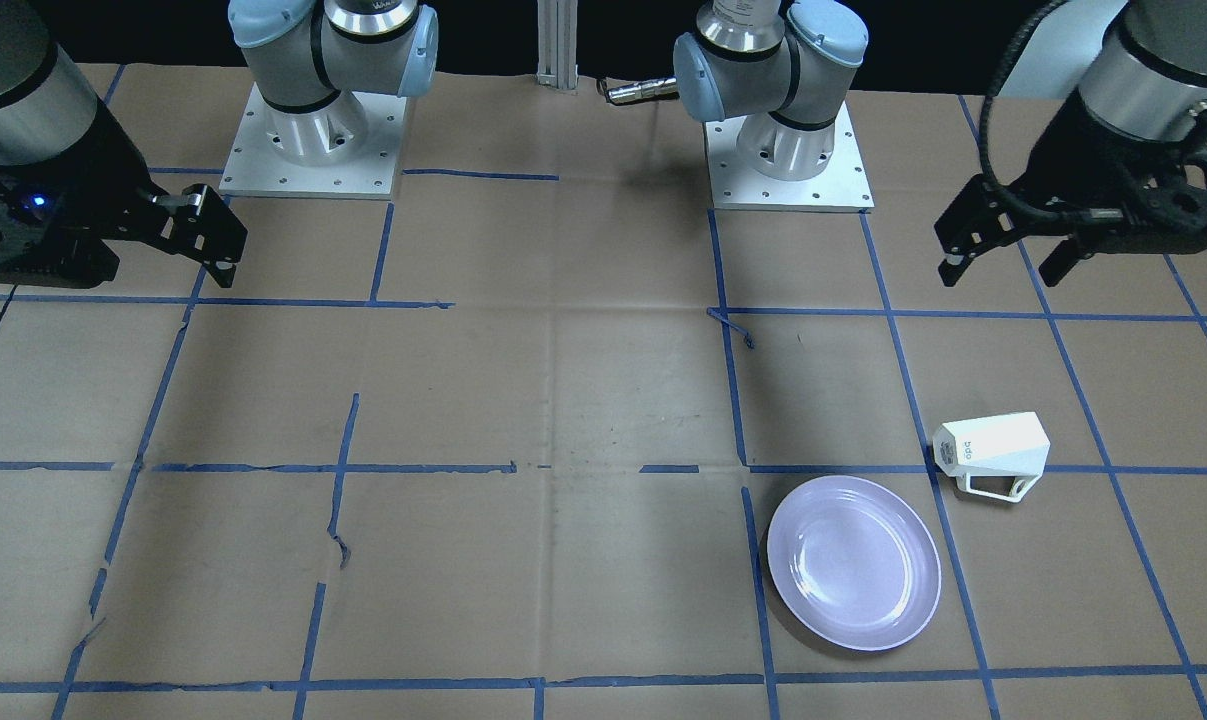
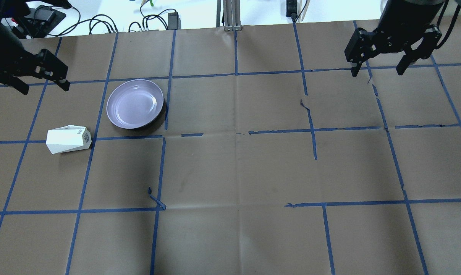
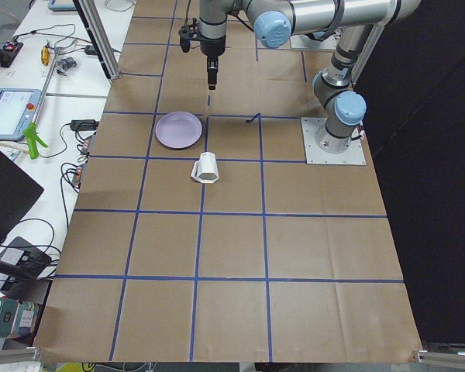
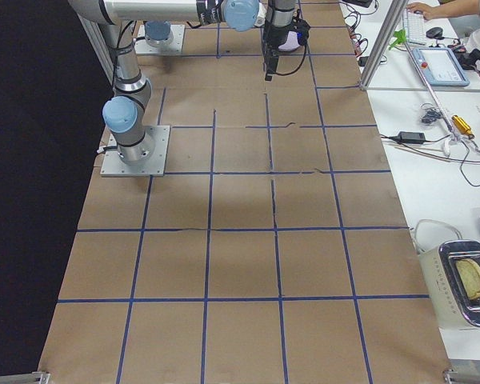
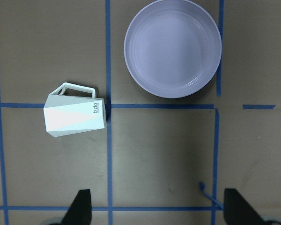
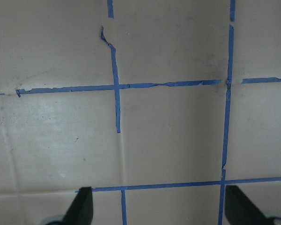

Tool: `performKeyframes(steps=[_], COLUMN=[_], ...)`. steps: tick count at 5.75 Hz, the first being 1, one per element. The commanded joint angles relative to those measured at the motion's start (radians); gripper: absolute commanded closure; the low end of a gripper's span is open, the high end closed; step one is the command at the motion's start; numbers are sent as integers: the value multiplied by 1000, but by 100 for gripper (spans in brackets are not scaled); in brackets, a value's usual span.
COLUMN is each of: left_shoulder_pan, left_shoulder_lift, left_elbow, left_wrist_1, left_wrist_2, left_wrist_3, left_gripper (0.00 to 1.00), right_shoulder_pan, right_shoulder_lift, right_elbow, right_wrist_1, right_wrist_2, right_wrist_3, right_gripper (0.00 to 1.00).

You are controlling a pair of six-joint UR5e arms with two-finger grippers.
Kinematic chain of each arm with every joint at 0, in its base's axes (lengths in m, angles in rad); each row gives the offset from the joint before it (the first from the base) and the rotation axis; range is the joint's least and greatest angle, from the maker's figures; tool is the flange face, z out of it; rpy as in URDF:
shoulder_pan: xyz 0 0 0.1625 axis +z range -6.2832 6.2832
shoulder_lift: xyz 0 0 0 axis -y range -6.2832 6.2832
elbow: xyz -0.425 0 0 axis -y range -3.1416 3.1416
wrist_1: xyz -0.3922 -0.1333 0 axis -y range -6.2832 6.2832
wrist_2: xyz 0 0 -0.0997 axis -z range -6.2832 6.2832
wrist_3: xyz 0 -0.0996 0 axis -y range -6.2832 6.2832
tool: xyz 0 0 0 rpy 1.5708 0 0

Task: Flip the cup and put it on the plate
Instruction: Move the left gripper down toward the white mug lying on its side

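Note:
The white faceted cup (image 2: pixel 68 139) lies on its side on the brown paper, its lettered base turned toward the plate. It also shows in the left wrist view (image 5: pixel 75 115), handle on its far side, and in the front view (image 1: pixel 993 455). The pale lavender plate (image 2: pixel 135 104) sits empty just beside it and shows in the left wrist view (image 5: pixel 173 47) and front view (image 1: pixel 853 562). My left gripper (image 2: pixel 45 88) hangs open and empty above the table, beyond the cup. My right gripper (image 2: pixel 376 71) is open and empty, high over the far right.
Blue tape lines grid the paper-covered table (image 2: pixel 234 172). A curled loose tape end (image 2: pixel 156 198) sticks up near the cup's square. The two arm bases (image 1: pixel 313 140) (image 1: pixel 791 150) stand at the robot's edge. Cables (image 2: pixel 138 23) lie beyond the far edge.

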Motion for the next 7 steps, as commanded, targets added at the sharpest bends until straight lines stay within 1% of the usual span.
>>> performKeyframes(steps=[1,3,4,5,7], left_shoulder_pan=[197,404,473,523,549], left_shoulder_lift=[-22,-109,-158,-207,-363], left_elbow=[-6,-6,-6,-4,29], left_wrist_1=[-37,-44,-54,-76,-100], left_wrist_2=[-87,-193,-234,-289,-362], left_wrist_3=[235,503,551,601,683], left_gripper=[1,1,1,1,1], right_shoulder_pan=[0,0,0,0,0], right_shoulder_lift=[0,0,0,0,0], right_elbow=[0,0,0,0,0], right_wrist_1=[0,0,0,0,0], right_wrist_2=[0,0,0,0,0], right_wrist_3=[0,0,0,0,0], right_gripper=[0,0,0,0,0])
